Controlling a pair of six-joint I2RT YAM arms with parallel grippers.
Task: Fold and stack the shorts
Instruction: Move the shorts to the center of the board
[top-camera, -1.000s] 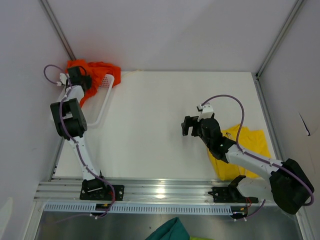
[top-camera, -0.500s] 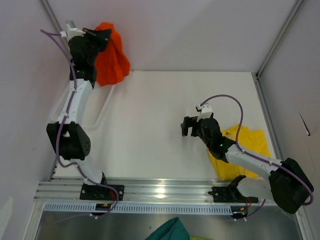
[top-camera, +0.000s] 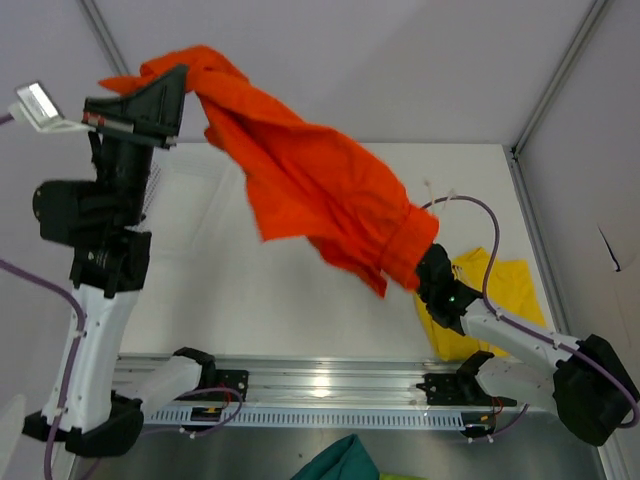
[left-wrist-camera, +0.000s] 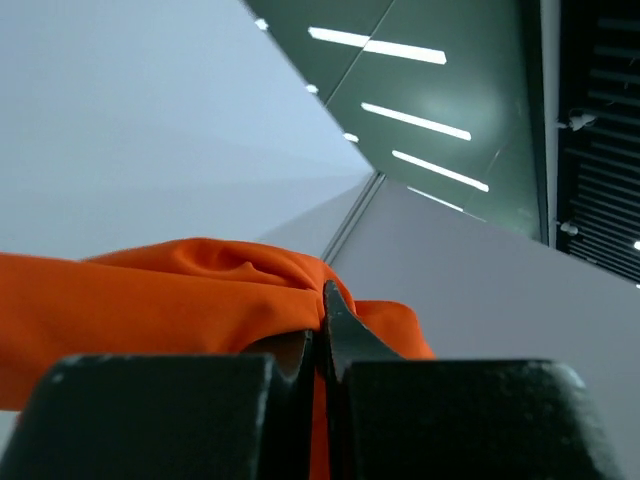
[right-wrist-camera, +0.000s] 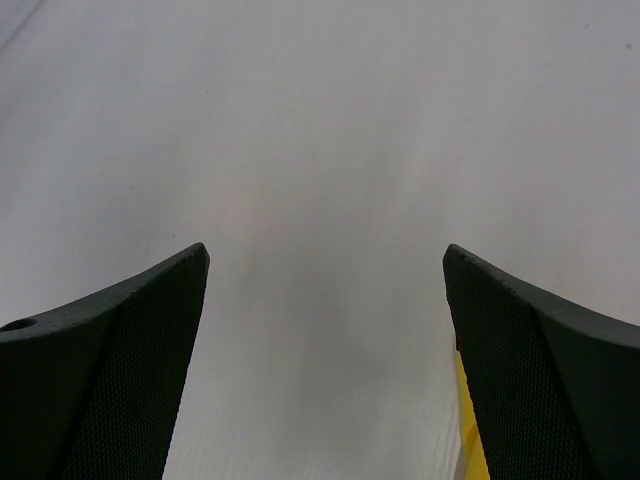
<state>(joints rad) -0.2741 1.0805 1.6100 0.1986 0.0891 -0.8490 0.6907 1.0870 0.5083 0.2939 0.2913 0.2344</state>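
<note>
Left end effector (top-camera: 178, 80) pinching orange-red shorts (top-camera: 310, 190), screening wide-open right end effector (right-wrist-camera: 325, 260), yellow shorts (top-camera: 510, 288) beside

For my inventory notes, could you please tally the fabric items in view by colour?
Orange-red shorts: 1
Yellow shorts: 1
Teal-green cloth: 1
Total: 3

Two arms, catalogued: white plastic links (top-camera: 95, 330), black joint housings (top-camera: 85, 215), purple cables (top-camera: 490, 232) (looped loosely outside); right gripper (right-wrist-camera: 325, 260) fingers (right-wrist-camera: 110, 380) were black, mesh-textured.
</note>
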